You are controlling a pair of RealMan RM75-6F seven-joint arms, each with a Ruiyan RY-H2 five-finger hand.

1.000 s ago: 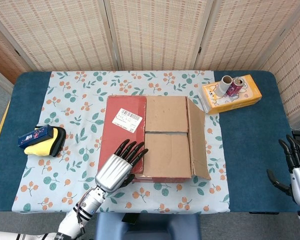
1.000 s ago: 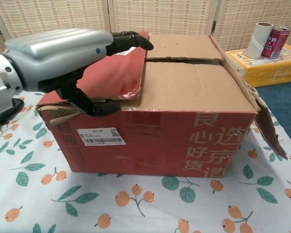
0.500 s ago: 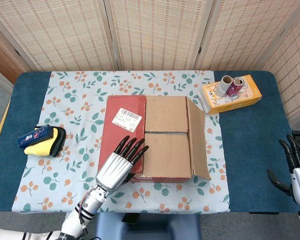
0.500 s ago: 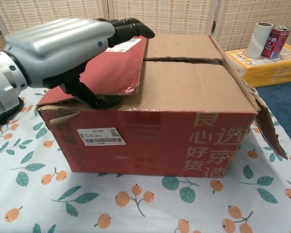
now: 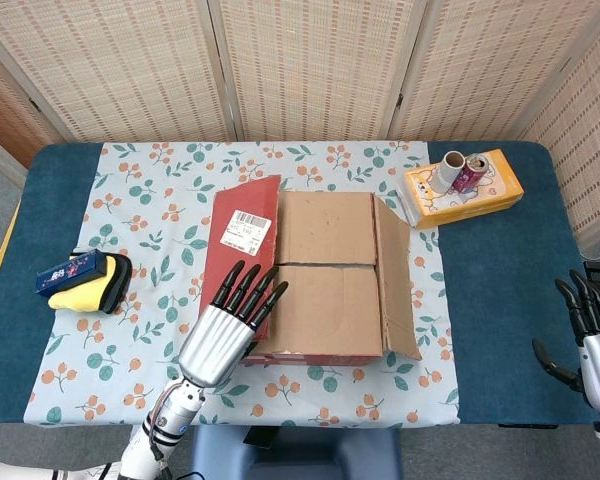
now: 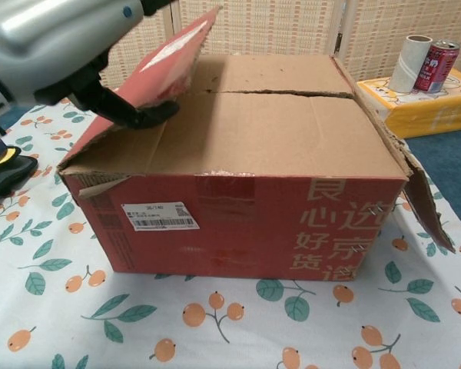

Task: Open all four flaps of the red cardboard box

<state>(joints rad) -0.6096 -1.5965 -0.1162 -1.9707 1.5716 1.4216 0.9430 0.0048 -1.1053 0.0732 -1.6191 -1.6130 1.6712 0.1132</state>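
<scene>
The red cardboard box [image 5: 325, 350] [image 6: 253, 223] stands mid-table on the floral cloth. Its red left flap [image 5: 242, 240] [image 6: 169, 65] is tilted up off the top. My open left hand [image 5: 225, 325] [image 6: 54, 38] props up that flap near its front corner, with the thumb under it and the fingers over it. The right flap [image 5: 395, 275] [image 6: 419, 192] hangs folded out over the right side. The two brown inner flaps [image 5: 330, 228] [image 5: 325, 310] lie flat and meet in a seam. My right hand [image 5: 590, 335] hovers at the table's right front edge with its fingers spread, holding nothing.
A yellow carton [image 5: 465, 190] [image 6: 422, 104] at the back right carries a paper roll [image 5: 446, 172] and a red can [image 5: 470, 172]. A yellow sponge with a blue packet [image 5: 85, 280] lies at the left. Woven screens close off the back.
My left hand has lifted the red left flap from lying flat on the box to tilting up, uncovering the brown inner flaps beneath. The right hand has stayed put.
</scene>
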